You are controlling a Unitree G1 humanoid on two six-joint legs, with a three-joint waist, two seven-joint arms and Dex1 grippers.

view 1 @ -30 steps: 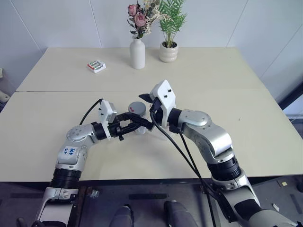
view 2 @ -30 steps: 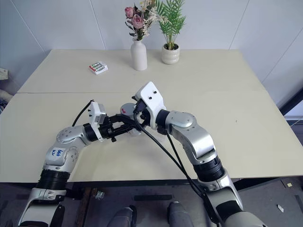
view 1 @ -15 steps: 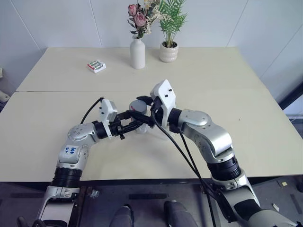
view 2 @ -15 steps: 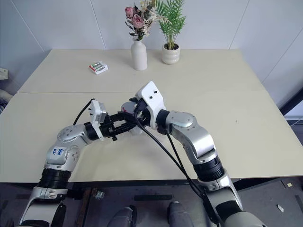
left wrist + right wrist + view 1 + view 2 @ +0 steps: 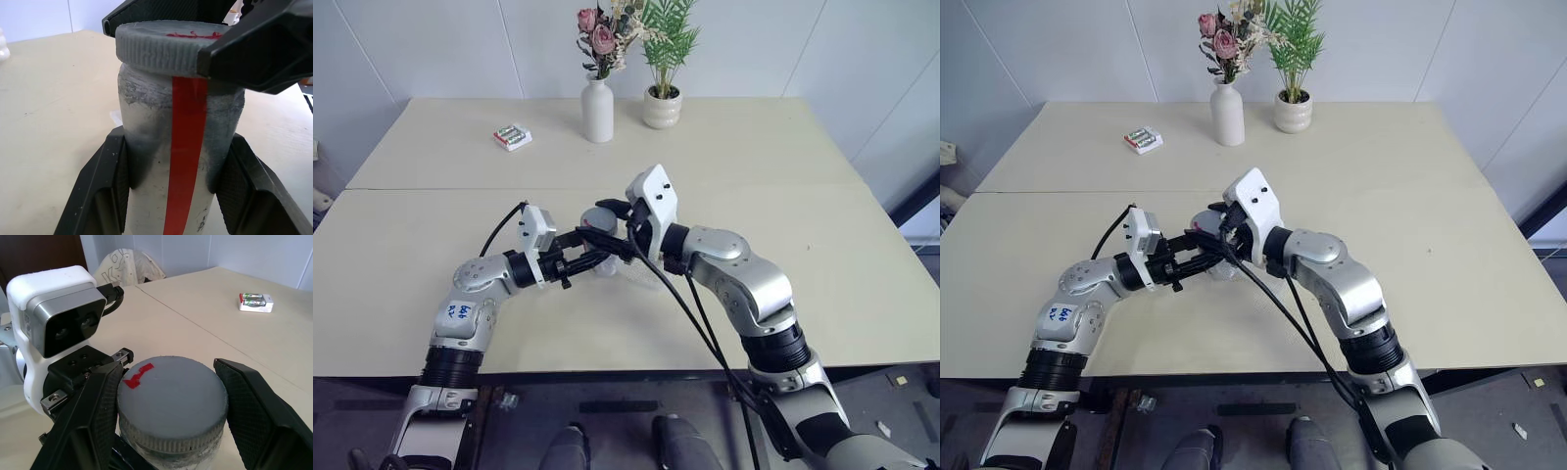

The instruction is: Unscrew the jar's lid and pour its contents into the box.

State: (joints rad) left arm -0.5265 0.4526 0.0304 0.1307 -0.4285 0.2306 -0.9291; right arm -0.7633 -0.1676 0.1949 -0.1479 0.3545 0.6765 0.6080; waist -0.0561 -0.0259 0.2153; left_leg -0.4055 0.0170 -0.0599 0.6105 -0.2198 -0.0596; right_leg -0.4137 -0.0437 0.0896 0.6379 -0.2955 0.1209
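Note:
The jar (image 5: 142, 127) is a grey cylinder with a red strip down its side, held upright above the table. My left gripper (image 5: 176, 152) is shut on its body, one finger on each side. The lid (image 5: 171, 396), round and grey with a red mark on top, sits on the jar. My right gripper (image 5: 168, 382) comes in from the other side and is shut on the lid's ribbed rim. The contents are hidden inside the jar. The box (image 5: 639, 278) is a faint clear shape on the table just under my right wrist.
At the table's far side stand a white vase of flowers (image 5: 598, 110) and a small potted plant (image 5: 662, 106). A small red-green-white pack (image 5: 512, 136) lies at the far left. A seam crosses the table (image 5: 822, 225) behind my grippers.
My right gripper, open around the lid a second ago, has shut on it. Both arms and the jar have stayed where they were.

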